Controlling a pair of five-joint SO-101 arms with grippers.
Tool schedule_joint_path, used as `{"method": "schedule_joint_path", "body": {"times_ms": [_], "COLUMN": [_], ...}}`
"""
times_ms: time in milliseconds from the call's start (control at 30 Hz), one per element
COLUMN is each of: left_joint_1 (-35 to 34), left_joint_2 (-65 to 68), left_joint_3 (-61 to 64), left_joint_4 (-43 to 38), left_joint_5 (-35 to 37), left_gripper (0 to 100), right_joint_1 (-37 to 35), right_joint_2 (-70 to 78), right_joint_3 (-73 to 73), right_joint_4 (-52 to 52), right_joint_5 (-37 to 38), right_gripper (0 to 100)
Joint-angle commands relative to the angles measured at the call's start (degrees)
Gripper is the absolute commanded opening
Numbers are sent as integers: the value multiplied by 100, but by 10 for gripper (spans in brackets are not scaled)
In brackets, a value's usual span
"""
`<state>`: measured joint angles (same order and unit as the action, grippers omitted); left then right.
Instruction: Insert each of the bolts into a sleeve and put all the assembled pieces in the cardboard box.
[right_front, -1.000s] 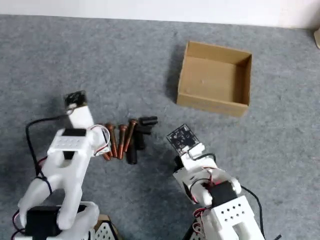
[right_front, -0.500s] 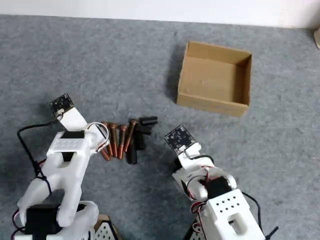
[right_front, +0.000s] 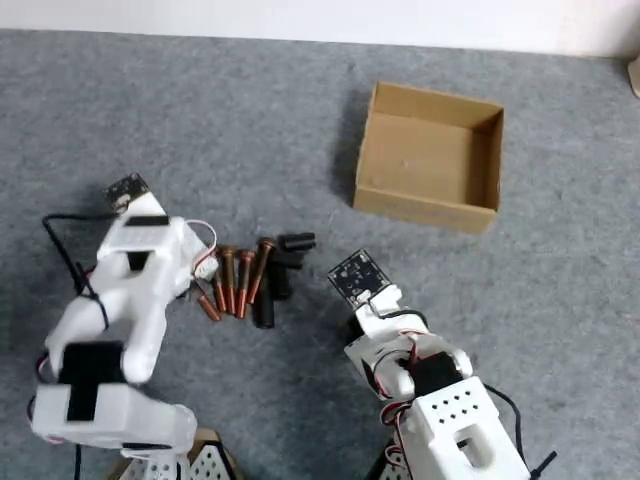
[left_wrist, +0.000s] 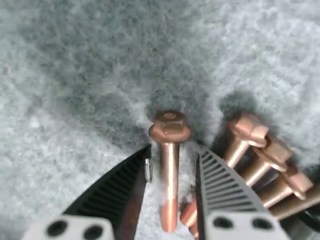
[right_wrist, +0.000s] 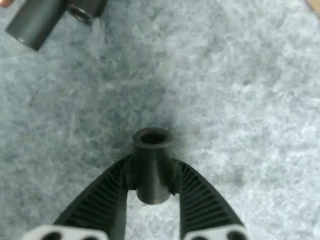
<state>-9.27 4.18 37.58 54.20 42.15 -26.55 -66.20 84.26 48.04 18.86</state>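
Left hand straddles one bolt on the desk, fingers apart, not gripping. At least three more bolts lie beside it. Right hand clamps one sleeve. Three sleeves lie by the bolts, one box well apart.

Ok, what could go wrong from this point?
1. The left pincer is open around one bolt, but a second bolt pokes in beside it, so closing may catch both.
2. The right pincer grips the sleeve with its open end past the fingertips, so it might tilt during insertion.
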Motion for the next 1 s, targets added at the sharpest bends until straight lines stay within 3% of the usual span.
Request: {"method": "schedule_joint_path", "body": {"times_ms": [0, 100, 300, 500, 633, 900, 967], "left_joint_1": [-84, -84, -84, 31, 303, 1323, 1516], "left_joint_2": [426, 435, 286, -312, -1156, -3785, -4611], "left_joint_3": [-400, -541, -593, -224, 4, 365, 400], "left_joint_4": [501, 756, 1108, 985, 993, 1020, 1037], "left_joint_5": [35, 9, -9, -932, -1679, -1837, -2242], "left_gripper": [130, 0, 5, 4, 4, 4, 4], "right_joint_1": [66, 66, 66, 66, 66, 66, 66], "right_joint_2": [13, 13, 13, 13, 13, 4, 4], "right_joint_3": [-40, -40, -40, -31, 4, 101, 92], "right_joint_4": [-119, -119, -119, -119, -198, -321, -321], "right_joint_5": [88, 88, 88, 88, 88, 62, 53], "right_gripper": [5, 5, 5, 5, 5, 5, 5]}}
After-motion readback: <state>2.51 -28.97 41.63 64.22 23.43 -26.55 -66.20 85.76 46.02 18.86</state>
